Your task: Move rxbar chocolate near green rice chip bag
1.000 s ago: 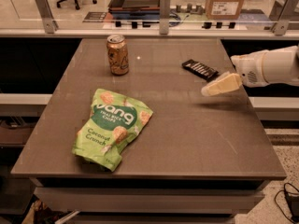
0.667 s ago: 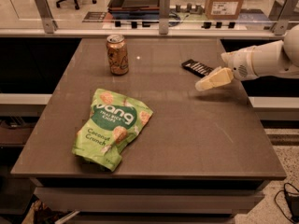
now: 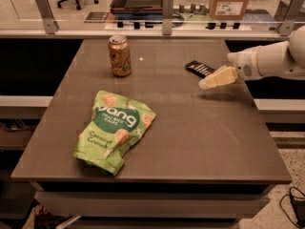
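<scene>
On the far right of a dark brown table [image 3: 200, 142], the rxbar chocolate [image 3: 199, 68] lies flat near the back edge, its black wrapper angled toward the corner. Just beside it, on the near side, hangs the robot's gripper [image 3: 208, 83] — a pale wedge at the end of a white arm [image 3: 271, 60] that reaches in from the right edge. Whether the gripper is open or closed cannot be told; the bar sits on the tabletop, apart from the tool's tip. Well apart, toward the front left, the green rice chip bag [image 3: 112, 130] lies crumpled and face-up. An orange-gold drink can [image 3: 119, 56] stands upright at the back left — between bag and far edge. A cardboard box [image 3: 231, 1] sits beyond the table.
</scene>
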{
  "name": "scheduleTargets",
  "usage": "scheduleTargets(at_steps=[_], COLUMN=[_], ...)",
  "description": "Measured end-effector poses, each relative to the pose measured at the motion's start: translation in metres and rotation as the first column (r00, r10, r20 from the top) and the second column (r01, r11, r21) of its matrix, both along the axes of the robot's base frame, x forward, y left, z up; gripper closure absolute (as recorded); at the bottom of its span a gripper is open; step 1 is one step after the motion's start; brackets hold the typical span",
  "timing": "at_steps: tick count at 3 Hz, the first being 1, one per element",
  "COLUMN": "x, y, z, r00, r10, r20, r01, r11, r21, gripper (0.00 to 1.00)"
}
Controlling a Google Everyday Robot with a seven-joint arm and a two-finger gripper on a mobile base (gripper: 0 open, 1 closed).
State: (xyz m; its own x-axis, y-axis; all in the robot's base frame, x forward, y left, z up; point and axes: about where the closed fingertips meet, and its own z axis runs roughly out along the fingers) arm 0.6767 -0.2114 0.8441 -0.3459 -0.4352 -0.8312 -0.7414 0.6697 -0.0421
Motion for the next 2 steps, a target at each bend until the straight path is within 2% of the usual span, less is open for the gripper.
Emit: scheduleTargets(at_steps=[2], x=[0.0178], y=[0.0022], z=[-0.0012], r00=[0.9972], r10=[-0.074], r20=[0.002], r01=[0.074], r11=[0.997], r21=[0.007], gripper=[0.00])
